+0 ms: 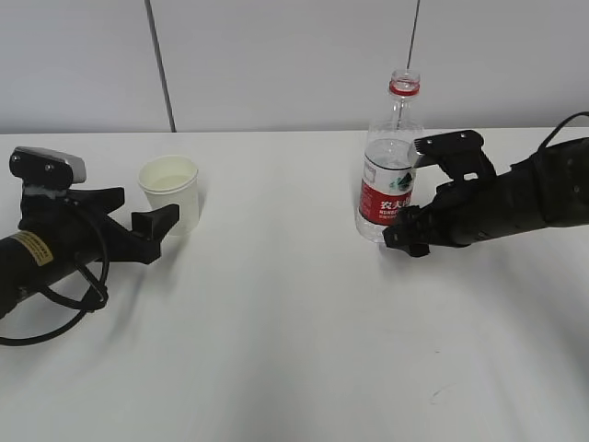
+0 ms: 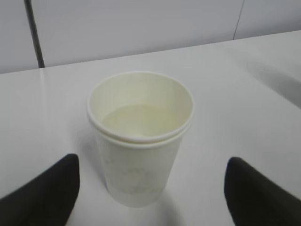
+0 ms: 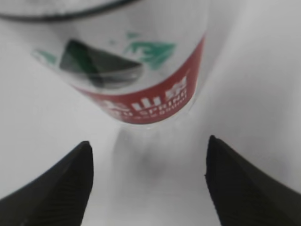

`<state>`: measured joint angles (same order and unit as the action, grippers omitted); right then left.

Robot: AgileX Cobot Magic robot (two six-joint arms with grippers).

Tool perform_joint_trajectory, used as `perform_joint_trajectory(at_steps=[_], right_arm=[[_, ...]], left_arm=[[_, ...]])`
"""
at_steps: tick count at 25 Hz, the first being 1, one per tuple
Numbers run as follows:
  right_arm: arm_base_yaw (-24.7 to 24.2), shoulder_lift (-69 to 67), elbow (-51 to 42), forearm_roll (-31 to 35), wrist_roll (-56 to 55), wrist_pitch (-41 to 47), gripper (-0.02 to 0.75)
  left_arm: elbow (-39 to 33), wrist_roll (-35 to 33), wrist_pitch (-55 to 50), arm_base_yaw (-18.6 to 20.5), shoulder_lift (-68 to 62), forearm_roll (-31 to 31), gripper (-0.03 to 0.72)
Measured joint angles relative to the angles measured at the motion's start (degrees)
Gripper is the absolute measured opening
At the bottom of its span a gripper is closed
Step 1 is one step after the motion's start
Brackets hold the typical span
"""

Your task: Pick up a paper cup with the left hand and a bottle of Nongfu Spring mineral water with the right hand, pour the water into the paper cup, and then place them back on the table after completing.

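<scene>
The white paper cup (image 1: pixel 170 193) stands upright on the white table (image 1: pixel 294 322) at the left, with clear liquid low inside it. It also shows in the left wrist view (image 2: pixel 140 141). My left gripper (image 1: pixel 147 221) is open, its fingers (image 2: pixel 44 193) level with the cup's side, above its base, and apart from it. The Nongfu Spring bottle (image 1: pixel 389 166), red-labelled and uncapped, stands upright at the right. The right hand's gripper (image 1: pixel 419 189) is open beside it; in the right wrist view the bottle (image 3: pixel 141 70) sits just beyond the fingertips (image 3: pixel 61 188), untouched. The water level in the bottle is unclear.
A pale wall with a dark vertical seam (image 1: pixel 161 64) runs behind the table's far edge. A black cable (image 1: pixel 55 313) loops under the left arm. White tabletop lies between the cup and the bottle (image 1: pixel 276 212).
</scene>
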<state>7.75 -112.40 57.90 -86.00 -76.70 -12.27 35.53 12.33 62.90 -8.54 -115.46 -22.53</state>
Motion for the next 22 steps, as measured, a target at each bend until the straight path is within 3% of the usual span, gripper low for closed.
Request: perform_joint_trajectory(at_steps=[3,6,22], right_arm=[[0.0,0.2,0.0,-11.5,-11.6,-0.3,0.541],[0.0,1.3,0.0,-17.4,-21.2,-1.7,0.538],[0.0,15.1,-7.9,-19.1,-24.8,0.0,0.535]], left_arm=[[0.0,0.3,-0.1,0.0,0.0,-0.7,0.568],[0.0,0.5,-0.4,0.0,0.0,-1.3,0.563],[-3.8,3.5,-7.7,0.0,7.1,-2.3,0.563]])
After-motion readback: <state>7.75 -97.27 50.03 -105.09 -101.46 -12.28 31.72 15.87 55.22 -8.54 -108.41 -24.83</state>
